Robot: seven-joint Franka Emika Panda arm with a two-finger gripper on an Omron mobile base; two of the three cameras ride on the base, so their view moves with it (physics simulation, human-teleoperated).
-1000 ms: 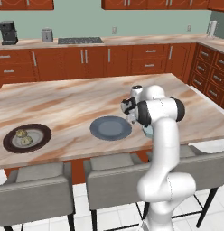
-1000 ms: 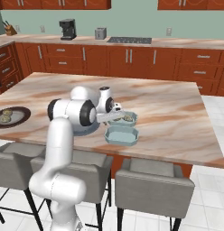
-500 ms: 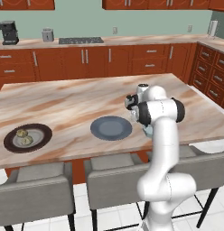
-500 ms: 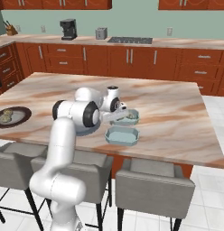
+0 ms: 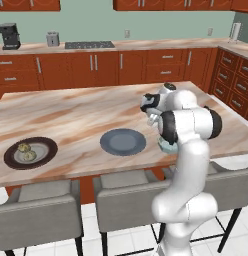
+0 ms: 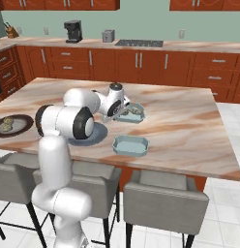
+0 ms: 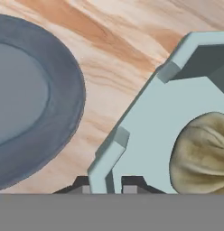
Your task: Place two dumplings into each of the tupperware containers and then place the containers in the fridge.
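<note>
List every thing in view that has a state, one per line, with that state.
gripper: shut on the far tub's wall
far tub: lifted off the counter, holds dumplings
near tub: on the counter, empty
grey-blue plate: empty
dark-rimmed plate: holds two dumplings
dumpling in the far tub: lying on the tub floor

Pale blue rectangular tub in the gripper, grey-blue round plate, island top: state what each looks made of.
Pale blue rectangular tub: likely thin plastic, matte, with an even colour and moulded rim. Grey-blue round plate: probably glazed ceramic, smooth with a soft sheen. Island top: looks like polished marble or stone, veined tan and cream. The gripper is shut on the tub's wall.
</note>
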